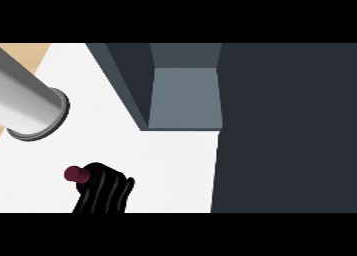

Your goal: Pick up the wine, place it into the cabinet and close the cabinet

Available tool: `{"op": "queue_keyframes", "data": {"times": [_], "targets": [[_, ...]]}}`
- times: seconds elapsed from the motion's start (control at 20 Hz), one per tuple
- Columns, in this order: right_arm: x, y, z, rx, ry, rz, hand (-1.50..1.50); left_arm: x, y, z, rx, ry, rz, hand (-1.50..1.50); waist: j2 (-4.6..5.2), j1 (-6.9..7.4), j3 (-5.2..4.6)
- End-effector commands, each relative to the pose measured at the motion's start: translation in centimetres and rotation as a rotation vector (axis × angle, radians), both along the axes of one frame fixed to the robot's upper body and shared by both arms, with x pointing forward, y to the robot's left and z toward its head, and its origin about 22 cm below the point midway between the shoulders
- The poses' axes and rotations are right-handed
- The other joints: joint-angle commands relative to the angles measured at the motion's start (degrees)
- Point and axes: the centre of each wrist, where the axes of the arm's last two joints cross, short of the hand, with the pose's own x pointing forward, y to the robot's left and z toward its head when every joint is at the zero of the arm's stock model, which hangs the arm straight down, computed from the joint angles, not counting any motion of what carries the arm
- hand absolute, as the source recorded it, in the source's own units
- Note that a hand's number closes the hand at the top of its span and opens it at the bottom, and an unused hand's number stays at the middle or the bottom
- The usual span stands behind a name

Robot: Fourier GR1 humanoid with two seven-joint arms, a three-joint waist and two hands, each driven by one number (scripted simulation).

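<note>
One hand (101, 192) shows, low at the view's left, black fingers curled round one wine bottle (77, 174); only the bottle's dark red top sticks out at the hand's upper left. Which hand it is cannot be told. One grey forearm (22, 100) slants in from the upper left. One cabinet (182, 92) stands open ahead, its dark door (292, 130) filling the right side. White bench (137, 155) lies bare between hand and cabinet.

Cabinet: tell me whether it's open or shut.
Open. The cabinet shows a grey inside, its dark door swung out. The wine, out on the counter, sits in a hand.
</note>
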Motion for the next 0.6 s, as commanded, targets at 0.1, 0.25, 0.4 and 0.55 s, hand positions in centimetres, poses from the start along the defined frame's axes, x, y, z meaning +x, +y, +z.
{"op": "queue_keyframes", "data": {"times": [0.1, 0.25, 0.4, 0.55], "targets": [[-1.4, -1.3, 2.7, 0.001, -0.030, 0.003, -1.50, -1.8, -0.5, 1.5, -0.017, -0.029, 0.010, -1.50, -0.06, 0.12, 0.00], [-1.9, 0.8, 2.3, 0.027, -0.011, 0.003, -1.50, -1.6, 0.8, 2.1, -0.043, -0.011, 0.045, -1.50, -0.04, 0.04, -0.04], [-2.2, 0.7, 2.6, 0.012, -0.030, 0.001, -1.50, -1.6, 2.2, 3.1, -0.028, -0.020, 0.088, -1.50, -0.08, -0.13, -0.03], [0.2, 0.4, 1.9, 0.020, -0.014, -0.018, -1.50, -2.2, 2.0, 3.6, -0.032, 0.005, 0.117, -1.50, -0.02, 0.26, 0.04]]}}
